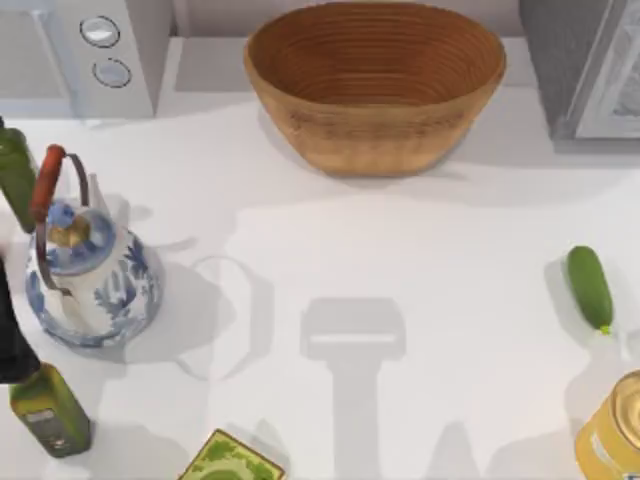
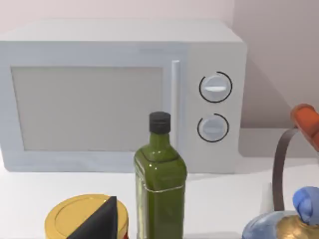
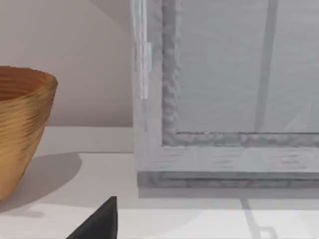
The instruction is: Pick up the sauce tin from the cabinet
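Observation:
The cabinet stands at the back right corner of the table, a grey box with a pale, white-framed door. In the right wrist view the cabinet is close ahead with its door closed, and a dark part of my right gripper juts in low. The sauce tin is out of view. My left arm sits at the table's left edge. A dark part of my left gripper shows in front of a yellow can.
A wicker basket sits at the back centre, left of the cabinet. A white microwave is at the back left. A blue-and-white teapot, two green bottles, a cucumber, a yellow can and a green box ring the table.

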Controlling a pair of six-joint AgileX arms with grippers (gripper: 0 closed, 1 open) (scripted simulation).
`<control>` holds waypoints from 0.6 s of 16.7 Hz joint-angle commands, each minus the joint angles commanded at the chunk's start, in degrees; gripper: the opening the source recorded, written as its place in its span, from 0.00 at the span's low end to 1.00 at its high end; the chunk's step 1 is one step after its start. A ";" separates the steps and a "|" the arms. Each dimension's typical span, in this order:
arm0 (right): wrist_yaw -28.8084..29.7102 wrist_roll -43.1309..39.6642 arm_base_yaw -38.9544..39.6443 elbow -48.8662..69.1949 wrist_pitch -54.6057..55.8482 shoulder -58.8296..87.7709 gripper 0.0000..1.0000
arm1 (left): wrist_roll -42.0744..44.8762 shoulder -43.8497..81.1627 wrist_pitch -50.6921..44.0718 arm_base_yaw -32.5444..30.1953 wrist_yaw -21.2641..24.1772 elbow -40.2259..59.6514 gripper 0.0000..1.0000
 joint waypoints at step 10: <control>3.00 0.23 2.43 21.81 -6.19 18.75 1.00 | 0.00 0.00 0.00 0.00 0.00 0.00 1.00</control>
